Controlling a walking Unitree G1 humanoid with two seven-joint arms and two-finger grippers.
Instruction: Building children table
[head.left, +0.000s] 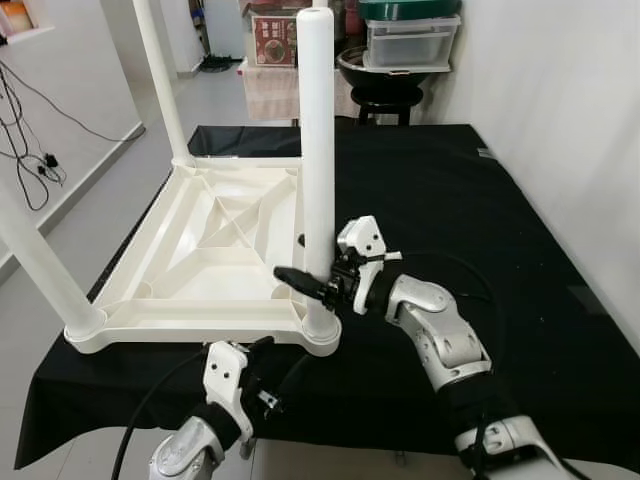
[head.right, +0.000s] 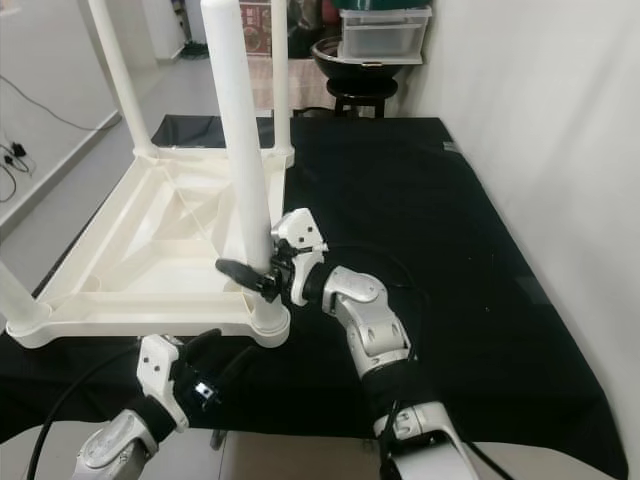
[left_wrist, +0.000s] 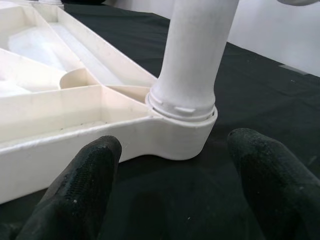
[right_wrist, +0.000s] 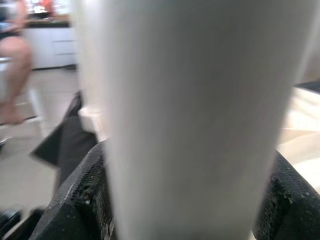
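Keeping my left gripper (head.left: 262, 345) spread and waiting just before the upturned tabletop (head.left: 190, 250) on the black cloth (head.left: 480, 200), I clamp my right gripper (head.left: 305, 282) low around the near leg (head.left: 317, 130); I'd twist squarely to seat its socket (left_wrist: 182, 131).

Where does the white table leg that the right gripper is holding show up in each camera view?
Left eye view: the table leg stands upright at centre, right gripper around its lower part.
Right eye view: the same leg, left of centre.
Left wrist view: its base seated in the corner socket.
Right wrist view: the leg close up between the black fingers.
Shared landmark: the black cloth.
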